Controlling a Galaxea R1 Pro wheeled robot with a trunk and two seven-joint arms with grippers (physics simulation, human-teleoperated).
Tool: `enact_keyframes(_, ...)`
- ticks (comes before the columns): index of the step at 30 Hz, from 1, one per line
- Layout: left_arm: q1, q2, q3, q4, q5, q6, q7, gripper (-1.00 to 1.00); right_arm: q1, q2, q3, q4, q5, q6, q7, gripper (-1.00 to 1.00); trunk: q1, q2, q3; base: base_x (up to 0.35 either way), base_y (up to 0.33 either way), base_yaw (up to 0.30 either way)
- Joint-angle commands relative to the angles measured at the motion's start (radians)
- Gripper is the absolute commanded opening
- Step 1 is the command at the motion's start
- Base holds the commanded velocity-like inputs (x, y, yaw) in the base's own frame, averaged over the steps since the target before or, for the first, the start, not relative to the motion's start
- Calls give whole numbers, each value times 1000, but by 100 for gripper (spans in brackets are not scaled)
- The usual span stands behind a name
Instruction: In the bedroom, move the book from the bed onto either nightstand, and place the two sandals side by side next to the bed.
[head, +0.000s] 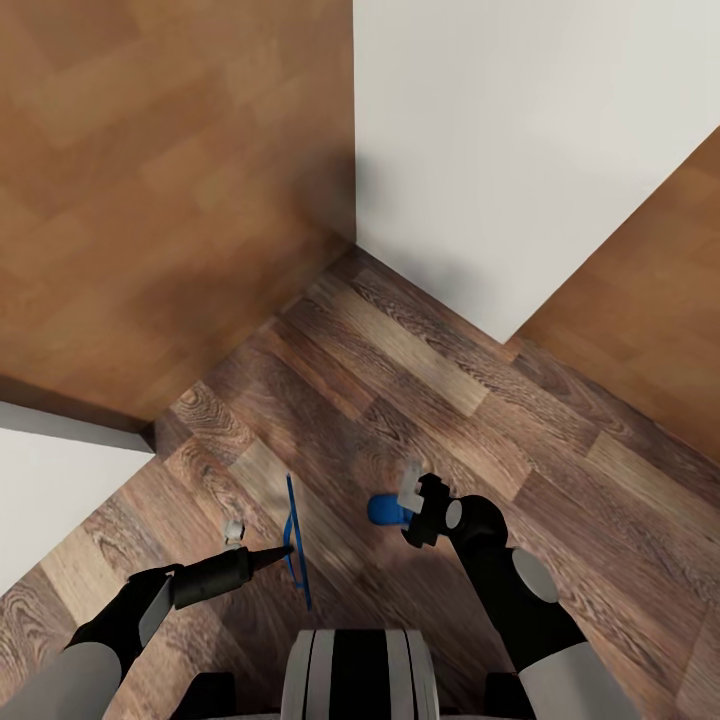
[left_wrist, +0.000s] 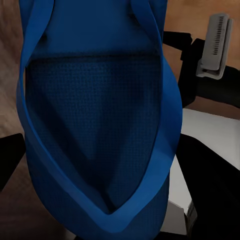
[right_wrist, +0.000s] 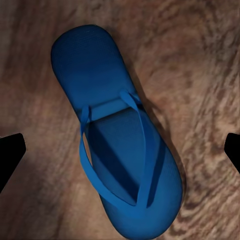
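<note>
Room: a brown wood-plank floor (head: 400, 400) fills the middle of the head view, with a white wall (head: 520, 150) in the upper right and a smooth brown panel (head: 150, 200) in the upper left.

Left sandal: a flat bright blue sandal with thin blue straps (head: 295, 545) hangs on its edge in the lower middle of the head view, just left of centre. In the left wrist view its blue sole (left_wrist: 100, 125) is very close to the camera.

Left end effector (head: 285, 549): gripping wide across that sandal, holding it up off the floor.

Right sandal: a second flat blue sandal (right_wrist: 117, 135) lies on the floor, straps up, in the middle of the right wrist view.

Right end effector (head: 408, 510): wide, with nothing in it, right above the second sandal.

Done, I think: one sandal is picked up.

Left to do: grab the other sandal, put both side by side by the bed, and move the book.
</note>
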Motion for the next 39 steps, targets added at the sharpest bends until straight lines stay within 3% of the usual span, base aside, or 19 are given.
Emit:
enact_keyframes(1, 0, 0, 1, 0, 2, 11, -4, -100, -1, 0, 1, -1, 6, 4, 5, 100, 0, 0, -5, 0, 0, 0)
enact_keyframes(8, 0, 1, 1, -1, 2, 11, -5, -100, 0, 0, -3, 0, 6, 4, 5, 100, 1, -1, -8, 0, 0, 0)
enact_keyframes(15, 0, 1, 1, 0, 2, 11, -5, -100, -1, 0, -5, -1, 6, 4, 6, 100, 4, -2, -35, 0, 0, 0)
enact_keyframes(39, 0, 1, 1, 1, 2, 9, -3, -100, 0, -1, -7, -4, 6, 4, 6, 100, 4, -2, -35, 41, 0, 0)
